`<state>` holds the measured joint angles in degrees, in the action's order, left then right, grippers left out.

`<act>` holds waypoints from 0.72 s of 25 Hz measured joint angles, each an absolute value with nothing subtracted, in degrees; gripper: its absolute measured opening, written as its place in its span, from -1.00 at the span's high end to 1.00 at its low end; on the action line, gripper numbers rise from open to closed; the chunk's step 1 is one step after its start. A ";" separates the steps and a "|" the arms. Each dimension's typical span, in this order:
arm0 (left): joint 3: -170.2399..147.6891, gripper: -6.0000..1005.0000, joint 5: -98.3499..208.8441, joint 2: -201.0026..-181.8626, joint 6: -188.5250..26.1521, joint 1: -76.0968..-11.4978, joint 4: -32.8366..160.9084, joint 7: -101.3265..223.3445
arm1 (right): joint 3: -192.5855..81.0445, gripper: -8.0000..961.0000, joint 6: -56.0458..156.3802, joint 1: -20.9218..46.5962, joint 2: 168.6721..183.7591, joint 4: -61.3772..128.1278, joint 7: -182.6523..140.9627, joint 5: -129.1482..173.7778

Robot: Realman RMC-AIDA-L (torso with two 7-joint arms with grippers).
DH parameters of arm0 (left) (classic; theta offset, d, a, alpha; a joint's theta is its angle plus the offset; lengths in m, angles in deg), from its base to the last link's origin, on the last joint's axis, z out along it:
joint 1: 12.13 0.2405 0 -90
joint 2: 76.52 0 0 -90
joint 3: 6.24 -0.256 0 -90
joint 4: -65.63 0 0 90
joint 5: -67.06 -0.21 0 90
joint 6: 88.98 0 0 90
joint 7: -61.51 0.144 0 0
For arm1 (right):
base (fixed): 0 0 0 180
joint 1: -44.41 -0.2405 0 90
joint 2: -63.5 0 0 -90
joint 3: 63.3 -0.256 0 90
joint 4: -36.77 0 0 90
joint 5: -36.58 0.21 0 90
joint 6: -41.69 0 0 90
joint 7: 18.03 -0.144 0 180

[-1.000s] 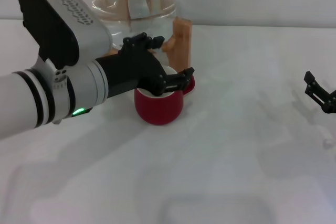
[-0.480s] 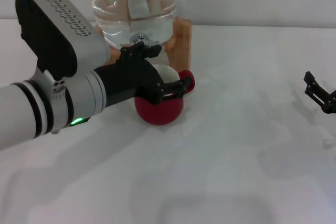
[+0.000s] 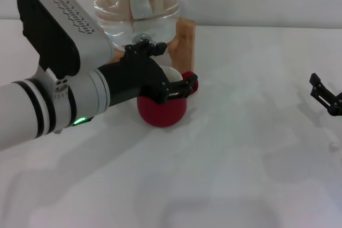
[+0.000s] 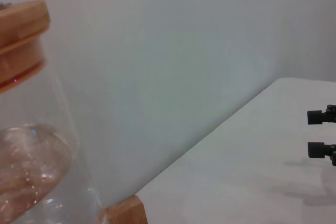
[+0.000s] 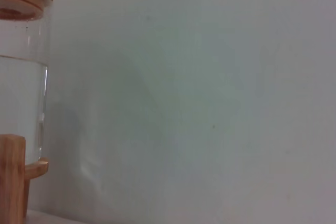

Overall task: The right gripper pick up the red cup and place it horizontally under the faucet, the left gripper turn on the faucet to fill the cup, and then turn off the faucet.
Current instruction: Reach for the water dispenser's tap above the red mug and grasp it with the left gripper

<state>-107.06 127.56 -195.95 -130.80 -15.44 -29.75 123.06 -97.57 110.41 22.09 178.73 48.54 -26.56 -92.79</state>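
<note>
**Left gripper over the red cup at the water jug's tap**

Head view: the left gripper (image 3: pixel 163 76) reaches in from the left, its black fingers (image 3: pixel 179 87) spread over the mouth of the red cup (image 3: pixel 162 108). One finger lies across the cup's rim by the red handle, others rise toward the faucet (image 3: pixel 143 39). Whether the fingers are clenched on anything cannot be told; they look splayed and grasp nothing visible. The red cup stands upright on the white tabletop (image 3: pixel 230 164), just in front of the water jug (image 3: pixel 133 1) and below the chrome faucet. The jug sits in a wooden stand (image 3: pixel 185 38), whose upright shows just behind the cup's handle. The right gripper (image 3: pixel 326 95) rests well apart from the jug, at the tabletop's far right edge, its fingers released and holding nothing.

Left wrist view: the jug's clear wall with water inside and its wooden lid (image 4: pixel 21 35) fill one side, a corner of the wooden stand shows below it, and the right gripper's two separated black fingertips appear far off over the tabletop.

Right wrist view: the jug with its lid and part of the wooden stand stand against a plain wall (image 5: pixel 210 103).
</note>
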 joint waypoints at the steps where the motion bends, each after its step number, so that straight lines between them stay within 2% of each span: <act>1: -107.05 -0.76 127.46 -195.96 -130.84 -15.44 -29.79 122.96 | -97.57 -0.79 110.41 22.09 178.73 48.55 -26.56 -92.79; 18: -108.10 -0.75 126.22 -196.01 -130.61 -10.03 -33.55 123.21 | -96.83 -0.80 110.41 22.64 178.82 49.01 -26.56 -92.88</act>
<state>-108.10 126.22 -196.01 -130.61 -10.03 -33.55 123.21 -96.83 110.41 22.64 178.82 49.01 -26.56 -92.88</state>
